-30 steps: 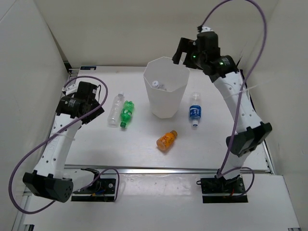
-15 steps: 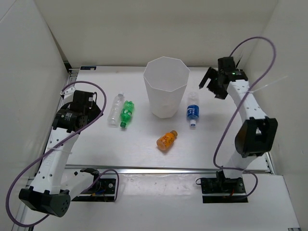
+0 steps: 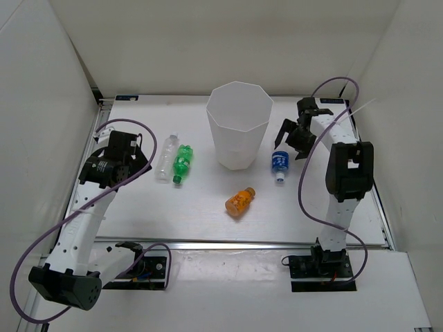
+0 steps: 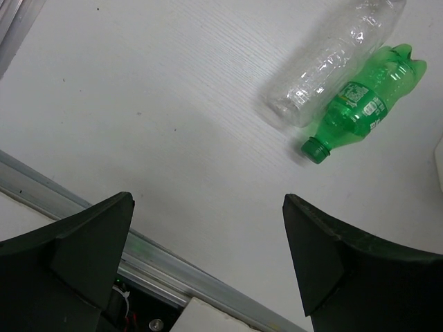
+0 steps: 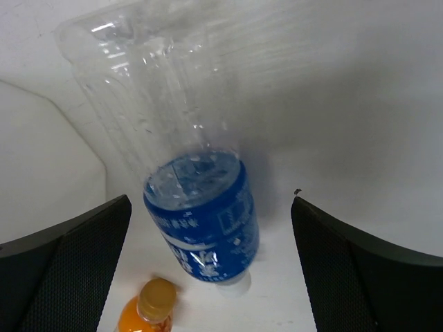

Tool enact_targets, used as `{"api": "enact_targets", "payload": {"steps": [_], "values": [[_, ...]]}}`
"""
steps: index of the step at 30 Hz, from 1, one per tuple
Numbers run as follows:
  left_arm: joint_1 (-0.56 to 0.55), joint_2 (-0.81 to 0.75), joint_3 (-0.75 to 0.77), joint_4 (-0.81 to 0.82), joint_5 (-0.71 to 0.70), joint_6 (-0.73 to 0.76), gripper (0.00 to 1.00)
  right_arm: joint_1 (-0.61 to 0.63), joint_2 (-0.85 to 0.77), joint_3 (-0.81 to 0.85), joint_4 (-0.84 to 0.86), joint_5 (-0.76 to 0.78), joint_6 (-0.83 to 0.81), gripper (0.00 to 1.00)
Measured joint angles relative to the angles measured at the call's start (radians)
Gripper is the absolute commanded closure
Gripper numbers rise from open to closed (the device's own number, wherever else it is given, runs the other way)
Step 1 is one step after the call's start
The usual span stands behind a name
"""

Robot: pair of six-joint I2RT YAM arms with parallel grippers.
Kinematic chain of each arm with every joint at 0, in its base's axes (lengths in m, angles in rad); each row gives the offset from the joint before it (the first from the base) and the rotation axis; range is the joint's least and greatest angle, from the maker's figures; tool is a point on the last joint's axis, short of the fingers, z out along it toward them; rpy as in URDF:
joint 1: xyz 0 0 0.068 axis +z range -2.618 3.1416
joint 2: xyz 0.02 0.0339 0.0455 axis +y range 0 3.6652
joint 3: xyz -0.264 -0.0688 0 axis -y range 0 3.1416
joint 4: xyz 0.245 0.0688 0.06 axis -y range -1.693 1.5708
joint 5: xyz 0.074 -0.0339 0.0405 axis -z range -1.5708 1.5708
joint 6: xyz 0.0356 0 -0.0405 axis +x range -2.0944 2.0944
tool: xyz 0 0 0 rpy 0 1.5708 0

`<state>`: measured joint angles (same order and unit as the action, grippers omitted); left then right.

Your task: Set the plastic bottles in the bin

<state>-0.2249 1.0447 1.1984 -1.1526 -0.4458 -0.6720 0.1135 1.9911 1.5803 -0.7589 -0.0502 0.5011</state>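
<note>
Framing the blue-labelled bottle (image 5: 201,211), right fingers (image 5: 62,273) spread apart.

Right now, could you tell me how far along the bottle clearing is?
Done: no bottle shows inside the bin. In hand: the open right end effector hangs over the blue-labelled bottle; the left end effector is open, empty. Left: that bottle, plus the clear bottle, green bottle and orange bottle.
</note>
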Motion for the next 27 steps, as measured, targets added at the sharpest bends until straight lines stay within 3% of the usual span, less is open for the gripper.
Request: {"api": "enact_targets", "payload": {"steps": [6,10,11,13,14,20,27], "values": [[0.0,0.01,-0.003,-0.007,0.012,0.003,0.0,0.001,0.088,0.035,0.004,-0.036,0.005,0.04],[0.0,0.032,-0.003,-0.007,0.021,0.003,0.0,0.001,0.126,0.034,-0.002,-0.042,0.014,0.32],[0.0,0.036,-0.003,-0.007,0.023,0.003,0.0,0.0,0.126,0.031,-0.002,-0.042,0.019,0.45],[0.0,0.039,-0.003,-0.007,0.033,0.003,0.0,-0.005,0.114,0.027,-0.011,-0.034,0.031,0.57],[0.0,0.039,-0.003,-0.006,0.043,0.003,0.0,-0.008,0.104,0.027,-0.022,-0.021,0.04,0.69],[0.0,0.039,-0.003,-0.003,0.086,0.006,0.0,-0.002,-0.09,0.055,-0.134,0.063,0.114,0.73],[0.0,0.039,-0.006,0.034,0.086,0.019,0.0,0.182,-0.363,0.46,-0.051,0.134,0.134,0.72]]}}
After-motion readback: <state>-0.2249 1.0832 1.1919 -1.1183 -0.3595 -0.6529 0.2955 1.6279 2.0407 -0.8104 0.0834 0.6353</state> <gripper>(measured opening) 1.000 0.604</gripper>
